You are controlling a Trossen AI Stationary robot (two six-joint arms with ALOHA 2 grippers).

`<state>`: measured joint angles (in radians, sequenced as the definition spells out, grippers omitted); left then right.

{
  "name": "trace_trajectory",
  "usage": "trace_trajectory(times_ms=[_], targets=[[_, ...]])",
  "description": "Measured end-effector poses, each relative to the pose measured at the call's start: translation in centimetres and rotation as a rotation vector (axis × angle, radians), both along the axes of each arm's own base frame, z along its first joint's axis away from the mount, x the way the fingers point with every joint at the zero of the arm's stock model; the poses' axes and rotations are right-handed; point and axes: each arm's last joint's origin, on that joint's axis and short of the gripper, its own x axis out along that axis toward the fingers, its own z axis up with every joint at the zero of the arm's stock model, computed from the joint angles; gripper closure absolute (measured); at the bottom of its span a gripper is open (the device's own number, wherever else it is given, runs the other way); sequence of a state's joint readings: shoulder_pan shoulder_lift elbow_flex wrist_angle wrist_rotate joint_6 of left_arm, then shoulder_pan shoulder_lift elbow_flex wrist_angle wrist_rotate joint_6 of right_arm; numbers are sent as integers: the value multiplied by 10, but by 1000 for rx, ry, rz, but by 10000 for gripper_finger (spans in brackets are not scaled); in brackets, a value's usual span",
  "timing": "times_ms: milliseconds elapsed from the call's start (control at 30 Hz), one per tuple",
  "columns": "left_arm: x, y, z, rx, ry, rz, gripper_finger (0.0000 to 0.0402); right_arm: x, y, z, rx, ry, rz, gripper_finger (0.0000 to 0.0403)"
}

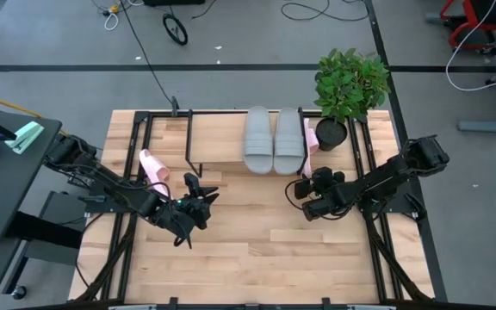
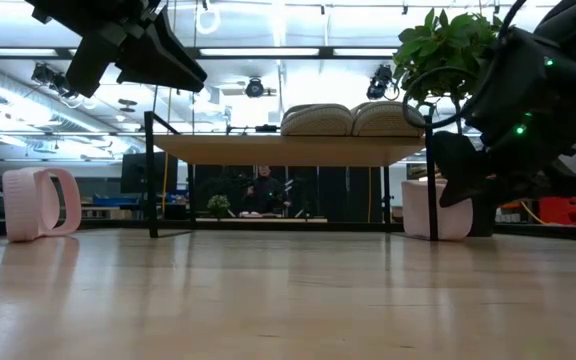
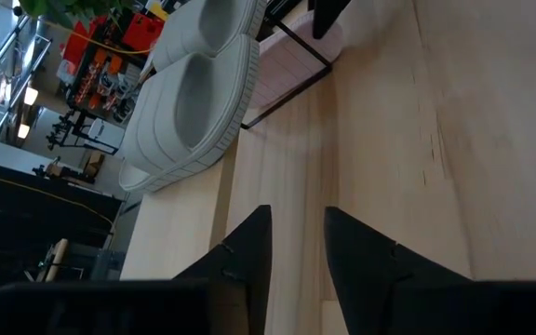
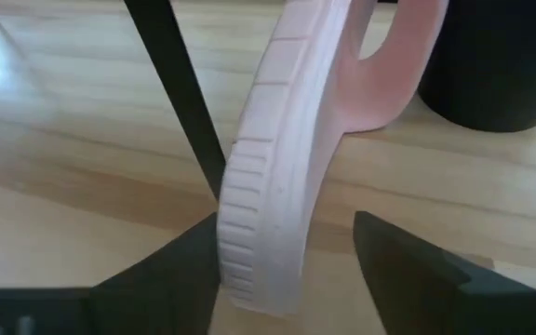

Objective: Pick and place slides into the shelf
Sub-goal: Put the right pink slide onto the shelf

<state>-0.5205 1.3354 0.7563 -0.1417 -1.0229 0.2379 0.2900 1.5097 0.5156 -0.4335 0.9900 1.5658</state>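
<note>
Low rack with thin black metal frame and light wooden board top (image 1: 222,142) stands at the far side of the big wooden tabletop (image 1: 257,258). Two grey soft slide sandals (image 1: 273,139) lie side by side on the shelf board, touching each other; the low view shows them (image 2: 353,119) up on the board.

One pale pink slide sandal (image 1: 309,143) stands on edge at the shelf's right end, just beside a black-potted green plant (image 1: 348,86), against a black shelf leg (image 4: 177,93). Right gripper (image 1: 306,182) sits right at it: the right wrist view shows the pink sole (image 4: 277,177) between the two dark fingers (image 4: 417,270), jaws spread on either side, not clearly pressing on it, but closing.

Second pale pink slide sandal (image 1: 153,166) stands on its edge on the tabletop near the shelf's left leg; low view has it (image 2: 40,203) at far left.

Left gripper (image 1: 198,200) hangs above bare tabletop in front of the shelf, apart from the left pink sandal. Its fingers (image 3: 249,251) stand partly apart, nothing between them.
</note>
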Motion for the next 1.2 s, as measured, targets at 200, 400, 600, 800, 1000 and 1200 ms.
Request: trace_trajectory(times_ms=[200,400,600,800,1000,1200], targets=[[0,0,0,0,0,0,298,1,-1,-1,23,17,6,270],[0,0,0,0,0,0,297,1,0,-1,29,15,10,342],[0,0,0,0,0,0,297,0,4,-1,55,7,19,342],[0,0,0,0,0,0,303,-10,16,-2,76,-17,15,342],[0,0,0,0,0,0,299,-20,36,-1,132,-60,32,343],[0,0,0,0,0,0,303,-20,68,21,226,-43,83,343]])
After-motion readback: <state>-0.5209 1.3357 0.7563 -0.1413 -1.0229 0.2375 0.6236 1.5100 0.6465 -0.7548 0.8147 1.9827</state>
